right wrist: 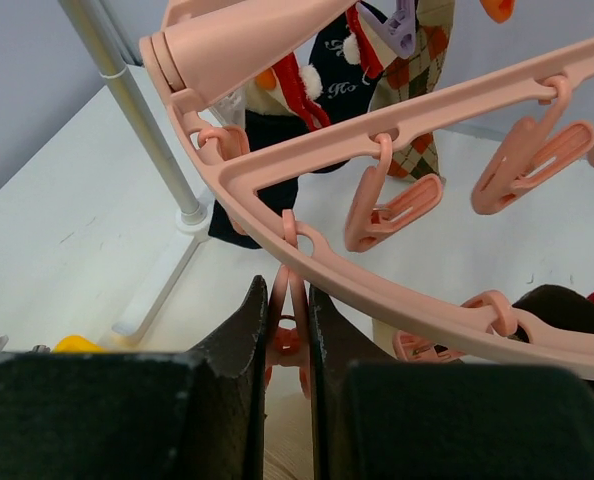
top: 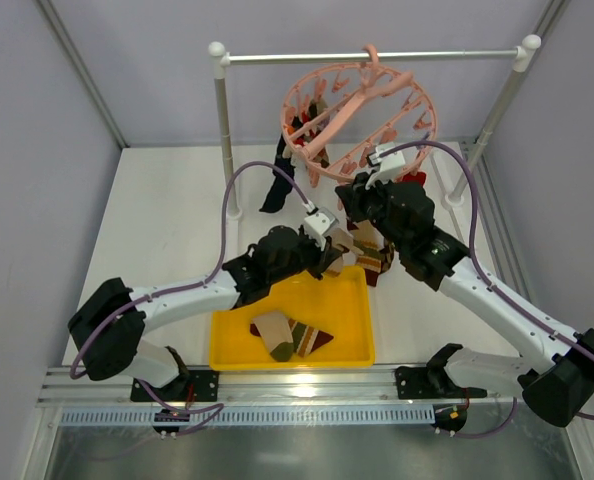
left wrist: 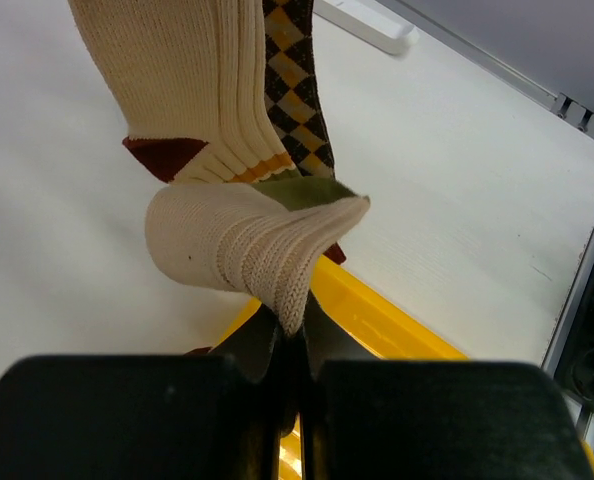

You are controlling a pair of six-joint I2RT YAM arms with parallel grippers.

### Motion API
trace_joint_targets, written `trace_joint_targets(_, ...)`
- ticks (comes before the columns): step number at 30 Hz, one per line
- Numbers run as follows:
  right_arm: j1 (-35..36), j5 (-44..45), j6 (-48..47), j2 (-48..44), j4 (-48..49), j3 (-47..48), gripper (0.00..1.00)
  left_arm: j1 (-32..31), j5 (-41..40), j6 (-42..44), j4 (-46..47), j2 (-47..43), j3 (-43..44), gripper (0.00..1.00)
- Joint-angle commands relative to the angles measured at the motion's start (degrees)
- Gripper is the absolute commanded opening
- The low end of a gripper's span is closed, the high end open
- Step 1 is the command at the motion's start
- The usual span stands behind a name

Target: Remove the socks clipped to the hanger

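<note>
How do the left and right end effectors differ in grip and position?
The left end effector pinches a cream sock; the right end effector squeezes a pink clip. The left sits low by the yellow tray, the right up under the hanger. Both are shut.

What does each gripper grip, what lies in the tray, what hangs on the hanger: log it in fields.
left gripper: shut on the cuff end of a cream ribbed sock
right gripper: shut on a pink clip under the hanger ring
yellow tray: holds a few loose socks
on hanger: dark navy sock, argyle sock, others partly hidden
</note>
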Motion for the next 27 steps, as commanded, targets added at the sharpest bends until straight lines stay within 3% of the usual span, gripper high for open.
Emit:
trace_joint_targets(1,0.45,1.1,-1.04,-0.22,2.14,1.42,0.04,-0.21,0.59,1.09,0.61,-1.86,1.22,0.0)
trace_joint_targets(5,0.45,0.93,-0.96,-0.31,1.87,1.42,0.04,-0.21,-0.02,1.18,0.26,-2.29,1.13,0.0)
trace_joint_targets(6,0.45,1.1,-0.87,-0.57,1.87,1.07,0.1,-0.21,-0.28,1.27,0.09,-2.47,1.05,0.0)
trace_joint_targets(8,0.45,1.27,-0.69,-0.92,1.61,0.81,0.34,-0.21,-1.07,1.62,-0.44,-3.69,0.61,0.0)
trace_joint_targets(9,0.45,1.28,-0.6,-1.27,1.61,0.37,0.56,-0.13,-1.77,2.14,-0.79,-4.49,0.34,0.0)
trace_joint_targets(13,0.45,2.59,-0.25,-4.07,1.61,-1.74,0.85,-0.21,-2.84,5.12,-1.76,-9.84,-1.94,0.0)
trace_joint_targets(19,0.37,5.4,-0.07,-8.12,-0.5,-6.39,0.91,-0.13,4.52,6.89,-5.96,-20.74,-3.97,0.0)
trace_joint_targets(23,0.37,8.12,1.5,-11.2,-1.2,-10.7,1.0,-0.13,12.44,5.85,-16.5,-22.69,-0.81,0.01)
trace_joint_targets(27,0.37,11.02,3.61,-15.32,0.55,-17.89,1.0,-0.13,22.81,4.35,-29.33,-22.42,2.01,0.0)
